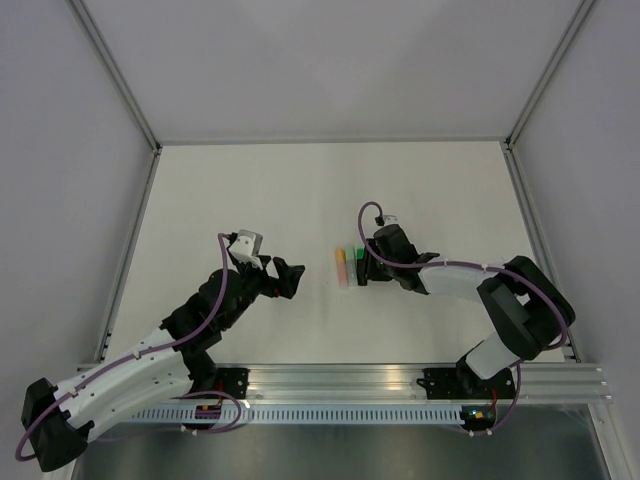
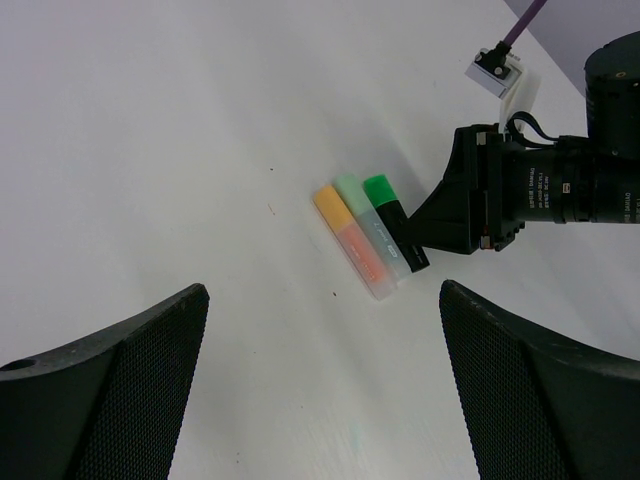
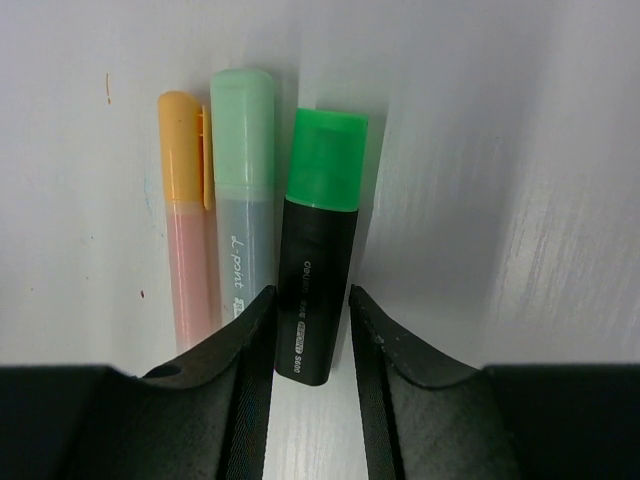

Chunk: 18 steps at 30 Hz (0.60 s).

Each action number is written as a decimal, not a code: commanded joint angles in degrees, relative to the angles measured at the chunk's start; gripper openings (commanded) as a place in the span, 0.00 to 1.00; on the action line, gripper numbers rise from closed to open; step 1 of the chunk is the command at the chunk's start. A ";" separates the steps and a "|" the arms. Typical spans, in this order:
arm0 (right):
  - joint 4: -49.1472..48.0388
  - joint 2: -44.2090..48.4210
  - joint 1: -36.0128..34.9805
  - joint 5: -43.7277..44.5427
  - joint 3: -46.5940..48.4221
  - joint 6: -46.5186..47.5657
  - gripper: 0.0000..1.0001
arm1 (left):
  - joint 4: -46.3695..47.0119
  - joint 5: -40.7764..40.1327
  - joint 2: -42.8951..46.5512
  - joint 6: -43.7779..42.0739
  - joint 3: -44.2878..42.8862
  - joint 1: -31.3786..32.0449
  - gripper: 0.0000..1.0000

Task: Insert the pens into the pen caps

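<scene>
Three pens lie side by side on the white table, each with its cap on. They are the orange pen (image 3: 190,270) with an orange cap (image 3: 180,125), the pale mint pen (image 3: 245,250) with a mint cap (image 3: 243,110), and the dark pen (image 3: 315,290) with a green cap (image 3: 327,150). They also show in the top view (image 1: 350,264) and the left wrist view (image 2: 372,240). My right gripper (image 3: 308,295) (image 1: 363,272) is opening round the dark pen's rear end, which rests on the table. My left gripper (image 2: 322,300) (image 1: 283,277) is open and empty, to the left of the pens.
The table is bounded by grey walls and aluminium posts at the left, back and right. A metal rail (image 1: 400,385) runs along the near edge. The right arm's purple cable (image 1: 440,265) loops over its wrist.
</scene>
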State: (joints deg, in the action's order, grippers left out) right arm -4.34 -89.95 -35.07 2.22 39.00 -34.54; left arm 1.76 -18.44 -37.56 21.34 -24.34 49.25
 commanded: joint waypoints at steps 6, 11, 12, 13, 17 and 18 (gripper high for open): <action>4.94 6.53 -0.09 3.22 3.08 1.49 0.49 | 0.26 -0.99 -0.40 -2.97 -0.71 -0.03 1.00; 10.66 16.11 -0.09 6.22 5.73 3.34 0.90 | 1.05 0.07 -0.93 -3.76 -0.80 -0.04 1.00; 10.93 17.60 0.00 6.39 5.73 3.95 0.98 | 1.31 0.50 -0.85 -3.94 -0.80 0.05 1.00; 11.02 20.32 0.00 6.39 5.73 4.48 0.98 | 1.40 0.68 -0.76 -4.03 -0.71 -0.03 1.00; 13.12 25.78 -0.09 6.84 5.30 4.84 0.98 | 2.11 1.56 -0.23 -4.56 -0.36 0.05 1.00; 12.78 27.18 0.00 6.83 3.81 4.75 0.98 | 2.28 1.47 -0.23 -4.73 -0.19 -0.03 1.00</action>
State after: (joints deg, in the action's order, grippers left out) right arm 6.02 -65.73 -35.07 7.40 43.09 -30.68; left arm 1.85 -17.82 -38.39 19.27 -24.34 49.25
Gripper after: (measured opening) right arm 0.979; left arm 0.993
